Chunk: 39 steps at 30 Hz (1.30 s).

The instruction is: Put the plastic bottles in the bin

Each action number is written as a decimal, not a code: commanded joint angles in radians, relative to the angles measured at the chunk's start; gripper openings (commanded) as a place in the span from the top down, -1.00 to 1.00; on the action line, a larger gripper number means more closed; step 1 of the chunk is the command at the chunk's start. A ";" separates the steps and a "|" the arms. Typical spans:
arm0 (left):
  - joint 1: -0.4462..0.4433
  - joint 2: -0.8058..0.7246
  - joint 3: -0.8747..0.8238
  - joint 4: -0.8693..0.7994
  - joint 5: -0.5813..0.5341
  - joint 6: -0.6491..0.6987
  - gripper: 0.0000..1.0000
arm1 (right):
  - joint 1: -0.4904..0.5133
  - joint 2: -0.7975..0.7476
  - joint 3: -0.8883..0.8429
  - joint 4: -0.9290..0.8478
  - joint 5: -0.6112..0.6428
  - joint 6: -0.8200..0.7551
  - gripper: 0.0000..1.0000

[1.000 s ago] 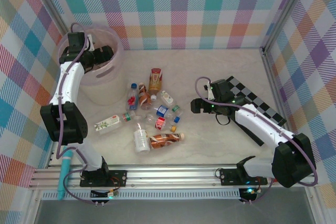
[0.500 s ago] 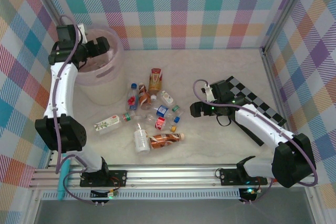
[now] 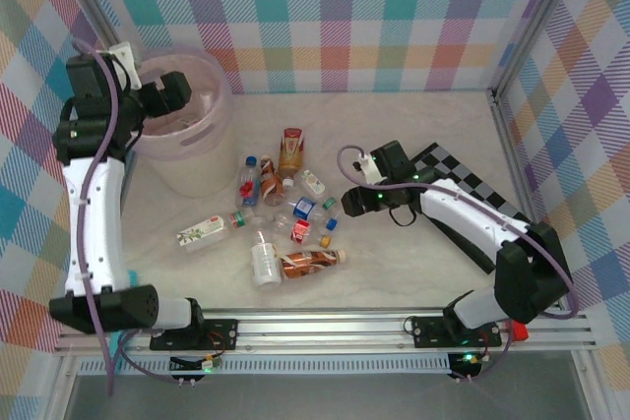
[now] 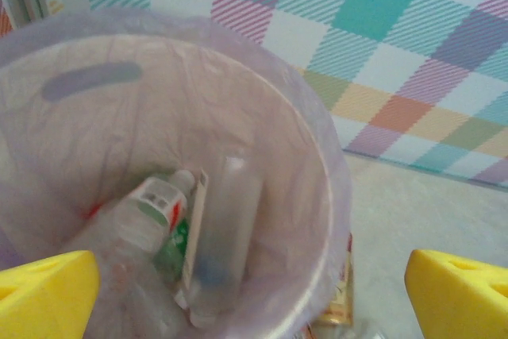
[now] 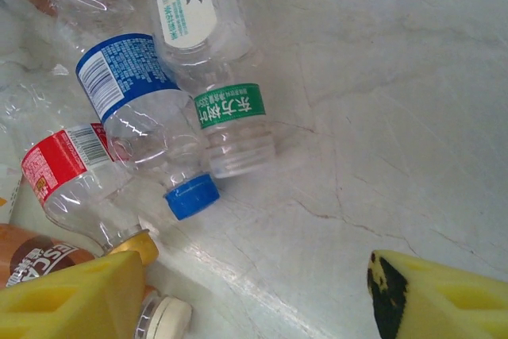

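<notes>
Top external view: two arms stood over a pale marbled table point(image 3: 423, 125) enclosed by plaid walls.
Left gripper: the left gripper point(image 3: 169, 92) hung over the open mouth of the bin point(image 3: 197, 172), raised high at the far-left corner of the table.
Left jaws: in the left wrist view, the left gripper point(image 4: 254, 299) had its yellow pads point(image 4: 44, 295) spread wide apart with nothing between them.
Bin: the translucent pink tub stood upright against the back wall, and an oval handle slot was visible near the rim point(image 4: 321, 160).
Inside the bin: a green-and-white labelled bottle point(image 4: 163, 212) lay beside a clear bottle point(image 4: 226, 232) at the bottom.
Plastic bottles: the remaining plastic bottles point(image 3: 285, 209) lay scattered mid-table, among them a brown bottle point(image 3: 310, 262) and a wide clear bottle point(image 3: 264, 261) nearest the arm bases.
Right gripper: the right gripper point(image 3: 347, 202) sat low at the right edge of the scatter.
Right jaws: the right gripper point(image 5: 254, 307) had its fingers apart and holding nothing, with bare table between them.
Right wrist view: a green-banded bottle point(image 5: 226, 121), a blue-capped bottle point(image 5: 135, 109) and a red-labelled bottle point(image 5: 67, 172) lay touching, just ahead of the fingers.
Checkerboard: a black-and-white checkerboard point(image 3: 477, 194) lay under the right arm.
</notes>
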 commanded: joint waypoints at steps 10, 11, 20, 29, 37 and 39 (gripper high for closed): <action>-0.281 -0.329 -0.441 0.041 0.057 -0.197 -0.89 | 0.051 0.263 0.200 -0.036 -0.016 -0.031 -0.24; -0.312 -0.345 -0.474 0.041 0.057 -0.210 -0.89 | 0.055 0.280 0.211 -0.038 -0.017 -0.032 -0.23; -0.486 -0.465 -0.703 0.116 0.022 -0.355 -0.89 | 0.067 0.435 0.296 -0.042 0.000 -0.040 -0.21; -0.534 -0.479 -0.797 0.169 -0.006 -0.400 -0.90 | 0.065 0.547 0.342 -0.033 -0.001 -0.026 -0.21; -0.535 -0.458 -0.795 0.184 -0.006 -0.398 -0.91 | 0.051 0.536 0.306 -0.006 0.015 -0.005 -0.02; -0.537 -0.454 -0.806 0.213 0.011 -0.413 -0.91 | 0.040 0.505 0.279 -0.001 0.019 -0.007 0.03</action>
